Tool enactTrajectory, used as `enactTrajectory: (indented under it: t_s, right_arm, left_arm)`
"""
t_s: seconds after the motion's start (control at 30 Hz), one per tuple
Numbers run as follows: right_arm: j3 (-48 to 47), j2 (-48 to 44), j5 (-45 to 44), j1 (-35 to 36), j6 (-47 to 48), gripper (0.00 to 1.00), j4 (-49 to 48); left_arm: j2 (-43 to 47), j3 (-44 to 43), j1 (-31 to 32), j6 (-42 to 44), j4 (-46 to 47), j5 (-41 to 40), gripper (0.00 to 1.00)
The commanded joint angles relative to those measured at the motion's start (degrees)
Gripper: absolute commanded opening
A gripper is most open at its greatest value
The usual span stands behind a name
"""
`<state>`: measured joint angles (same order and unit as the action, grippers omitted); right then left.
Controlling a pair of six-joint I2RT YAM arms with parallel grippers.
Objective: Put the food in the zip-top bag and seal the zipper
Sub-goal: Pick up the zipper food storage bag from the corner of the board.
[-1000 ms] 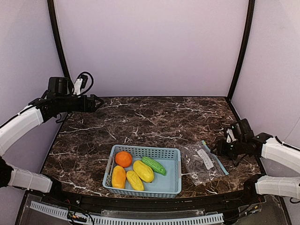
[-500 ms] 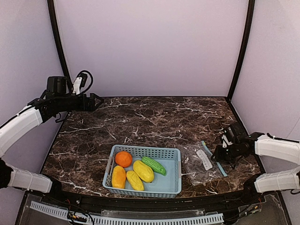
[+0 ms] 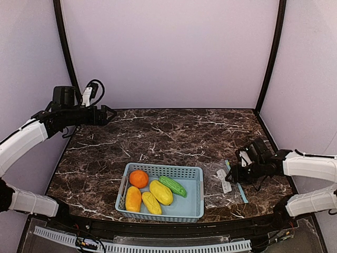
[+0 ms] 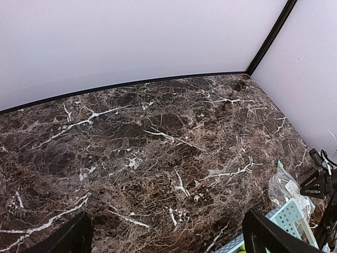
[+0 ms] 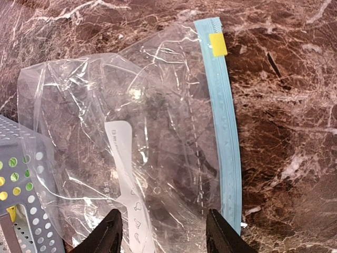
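The food lies in a light blue perforated basket (image 3: 192, 196): an orange (image 3: 139, 178), three yellow fruits (image 3: 161, 192) and a green pod (image 3: 172, 185). To the basket's right, the clear zip-top bag (image 3: 221, 188) (image 5: 142, 132) lies flat and empty on the marble. Its light blue zipper (image 5: 227, 142) runs along the right edge. My right gripper (image 3: 232, 174) (image 5: 165, 236) hovers low over the bag, open, its fingertips (image 5: 109, 233) astride the plastic beside the white label. My left gripper (image 3: 108, 115) (image 4: 168, 242) is raised at the far left, open wide and holding nothing.
The left wrist view takes in the marble table (image 4: 158, 137), the bag (image 4: 287, 185) and a basket corner (image 4: 288, 215). Pale walls enclose the table on the back and both sides. The basket's right wall touches the bag.
My right gripper has moved left, from beside the zipper edge to over the bag. The bag's near end has shifted slightly left. The left arm has stayed still.
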<state>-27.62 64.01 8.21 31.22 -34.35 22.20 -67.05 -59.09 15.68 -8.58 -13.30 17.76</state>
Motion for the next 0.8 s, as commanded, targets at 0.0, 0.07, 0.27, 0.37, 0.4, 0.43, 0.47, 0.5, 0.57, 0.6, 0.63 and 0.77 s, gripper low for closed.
enactTrajectory:
  t_s: [0.0,0.07,0.27,0.37,0.4,0.43,0.47,0.5,0.57,0.6,0.63,0.77]
  right_arm:
    - [-2.34,0.35,-3.87,1.86,0.57,0.53,0.88]
    - [-2.43,2.06,-5.83,2.44,0.01,0.52,1.23]
    - [-3.68,5.79,-10.59,5.04,-0.34,0.37,-0.17]
    - [-4.49,7.08,-11.76,5.78,0.04,0.24,-0.78]
    - [-4.74,7.29,-12.08,5.88,0.13,0.16,-0.95]
    - [-4.87,7.35,-12.43,6.07,0.16,0.07,-1.01]
    - [-5.02,7.19,-12.98,6.12,0.05,0.00,-1.01]
    - [-5.18,6.77,-13.52,6.13,0.07,0.00,-0.71]
    - [-6.02,5.00,-15.23,6.13,0.27,0.00,0.60]
    - [-6.56,3.72,-16.35,6.13,0.44,0.00,1.65]
    - [-7.22,2.06,-17.29,6.11,1.05,0.00,2.68]
    - [-11.81,-5.25,-20.23,6.13,6.04,0.00,8.14]
  left_arm:
    - [1.00,0.92,0.14,0.12,0.99,0.34,1.00]
    - [0.85,0.95,0.14,0.08,0.97,0.39,1.00]
    - [0.41,0.83,0.18,0.47,0.78,0.52,1.00]
    - [-0.10,0.82,0.22,0.41,0.69,1.27,1.00]
    - [-0.19,0.80,0.27,0.41,0.72,1.42,1.00]
    - [-0.43,0.68,0.33,0.49,0.73,1.76,1.00]
    - [-0.53,0.66,0.60,0.69,0.73,1.93,1.00]
    - [-0.71,0.65,0.85,0.94,0.73,2.41,1.00]
    - [-0.98,0.52,1.81,1.64,0.68,2.84,1.00]
    - [-1.07,0.49,2.56,2.10,0.62,3.12,1.00]
    - [-1.31,0.41,2.93,2.26,0.53,3.23,1.00]
    - [-2.37,-0.72,4.88,2.06,0.36,5.74,1.00]
